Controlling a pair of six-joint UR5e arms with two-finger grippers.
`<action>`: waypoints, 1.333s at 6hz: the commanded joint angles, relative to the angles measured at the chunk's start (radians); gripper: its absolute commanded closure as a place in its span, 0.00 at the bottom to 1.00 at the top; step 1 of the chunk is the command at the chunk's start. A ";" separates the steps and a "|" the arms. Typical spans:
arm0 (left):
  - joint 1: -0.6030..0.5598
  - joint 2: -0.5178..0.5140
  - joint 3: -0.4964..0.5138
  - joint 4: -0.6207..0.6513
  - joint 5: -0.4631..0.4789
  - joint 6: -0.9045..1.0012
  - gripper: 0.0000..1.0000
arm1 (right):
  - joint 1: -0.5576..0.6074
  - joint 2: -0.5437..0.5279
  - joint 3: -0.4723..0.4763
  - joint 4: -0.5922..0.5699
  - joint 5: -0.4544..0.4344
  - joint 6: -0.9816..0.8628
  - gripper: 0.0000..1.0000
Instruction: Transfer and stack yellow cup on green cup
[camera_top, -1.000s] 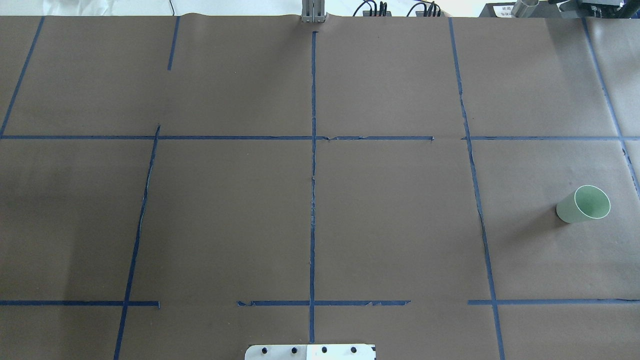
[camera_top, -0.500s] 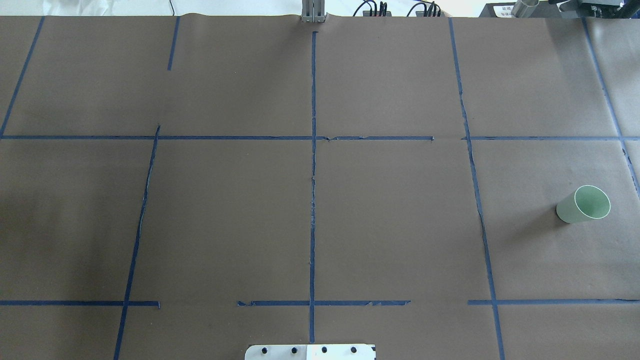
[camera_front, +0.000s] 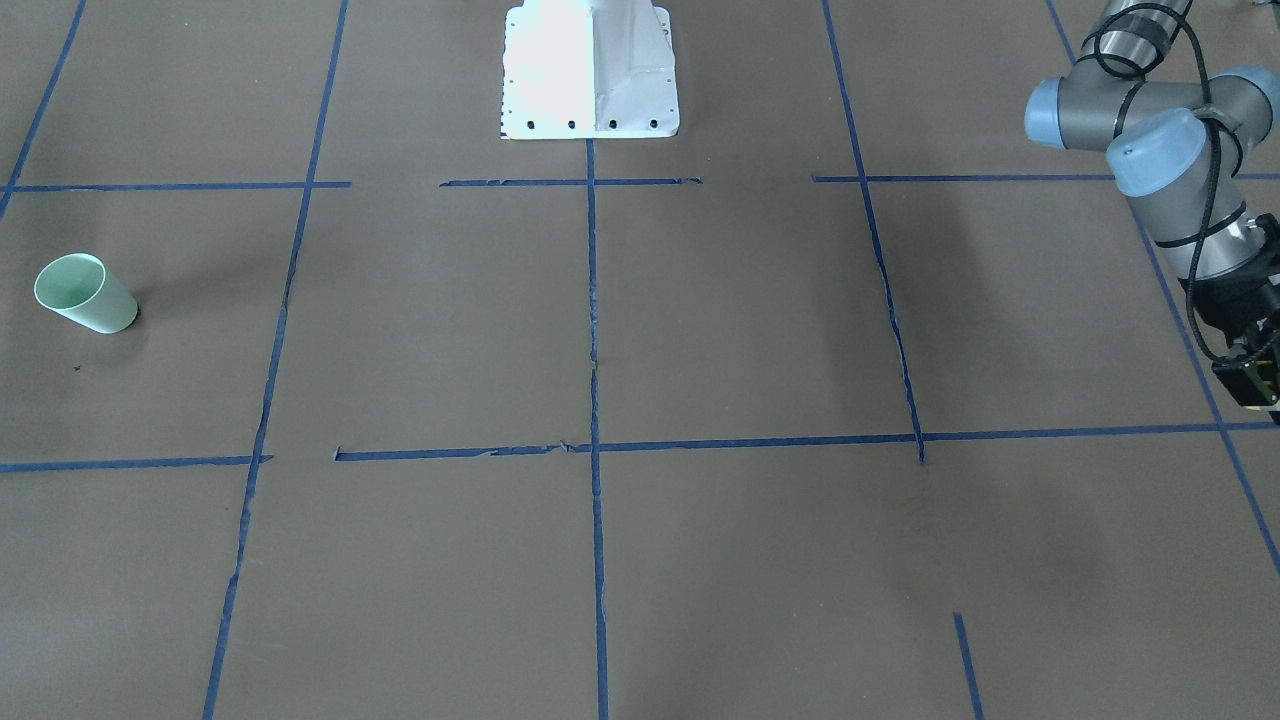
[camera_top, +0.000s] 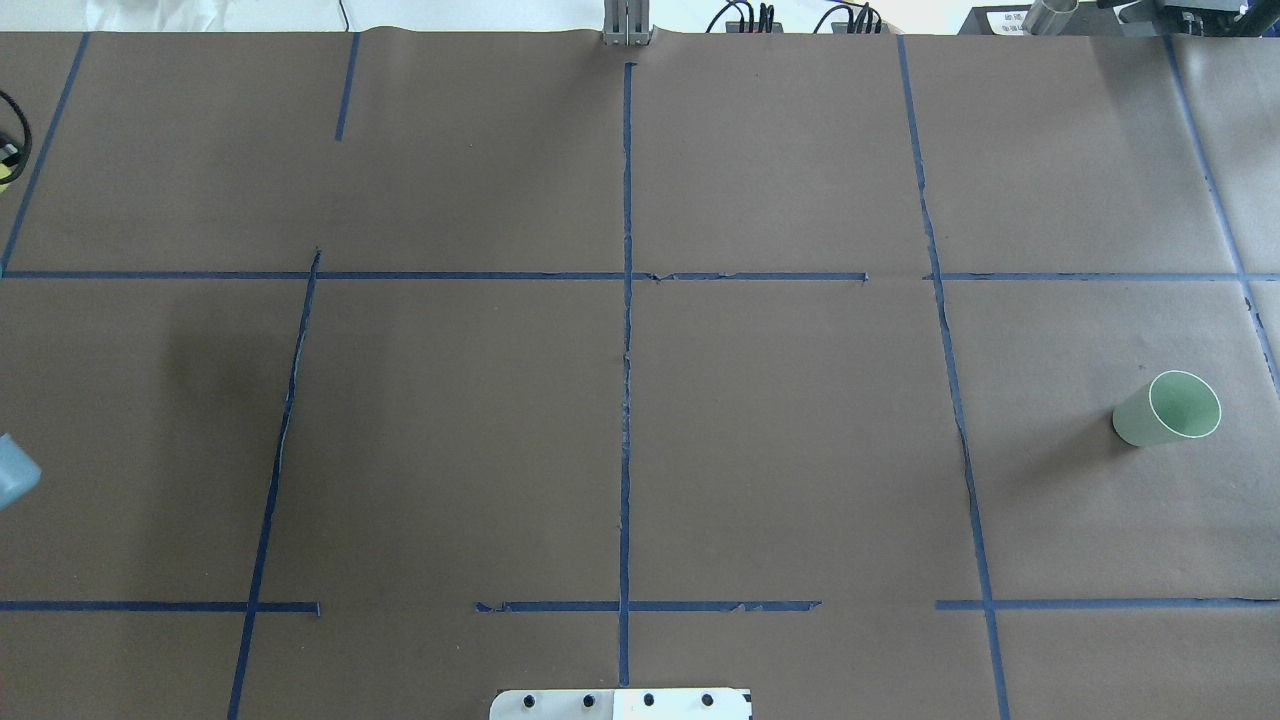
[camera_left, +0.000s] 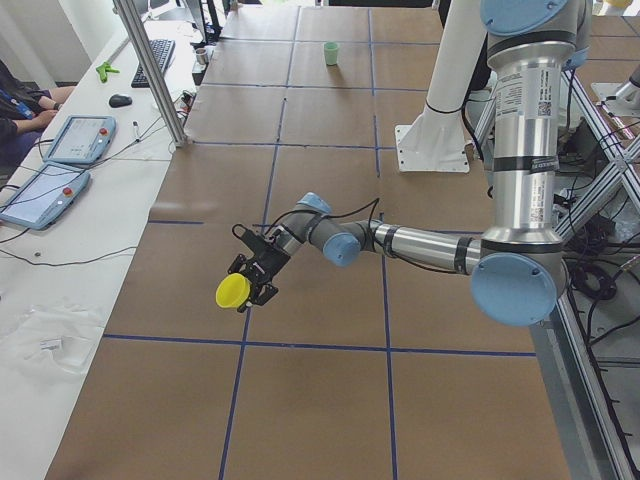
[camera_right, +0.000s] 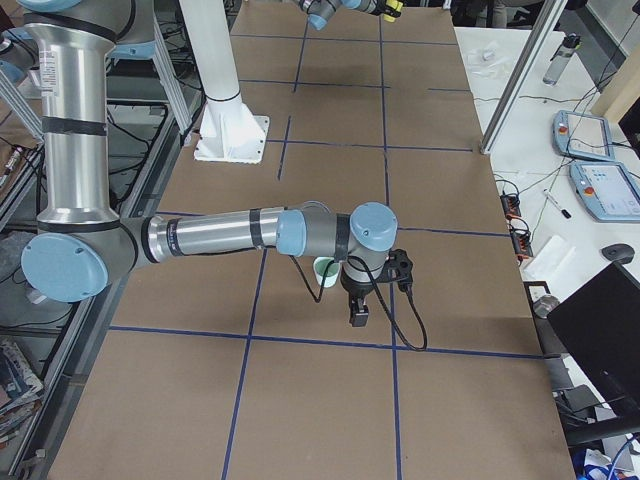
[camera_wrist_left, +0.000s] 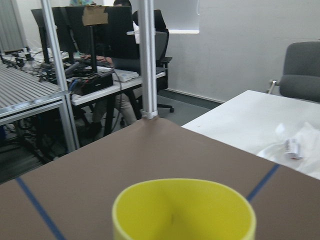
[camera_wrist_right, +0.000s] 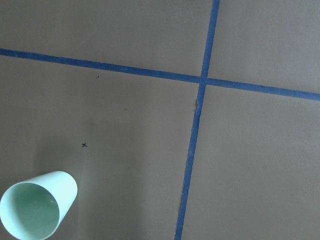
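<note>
The yellow cup (camera_left: 233, 291) is in my left gripper (camera_left: 246, 287), lifted above the table's left end and lying on its side. Its rim fills the bottom of the left wrist view (camera_wrist_left: 184, 210), where no fingers show. The green cup (camera_top: 1170, 408) stands upright at the table's right end and also shows in the front view (camera_front: 85, 293). My right gripper (camera_right: 359, 303) hovers just beside the green cup (camera_right: 325, 269). I cannot tell whether it is open or shut. The right wrist view shows the green cup (camera_wrist_right: 37, 211) at the lower left.
The robot's white base (camera_front: 590, 70) stands at the table's near edge. Blue tape lines (camera_top: 626, 350) grid the brown paper. A metal post (camera_left: 152, 70) and a side desk with tablets (camera_left: 70, 150) border the far edge.
A part of the left arm has come into the overhead view at its left edge, and its shadow has shifted there. The green cup has not moved.
</note>
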 joint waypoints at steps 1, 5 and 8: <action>0.010 -0.195 0.082 -0.040 0.004 0.019 0.57 | 0.000 -0.002 -0.001 0.000 0.009 0.000 0.00; 0.165 -0.455 0.148 -0.043 0.006 0.358 0.77 | 0.000 0.003 -0.001 0.000 0.010 0.007 0.00; 0.277 -0.589 0.156 -0.042 0.036 0.434 0.73 | -0.008 0.045 0.006 0.002 0.026 0.078 0.00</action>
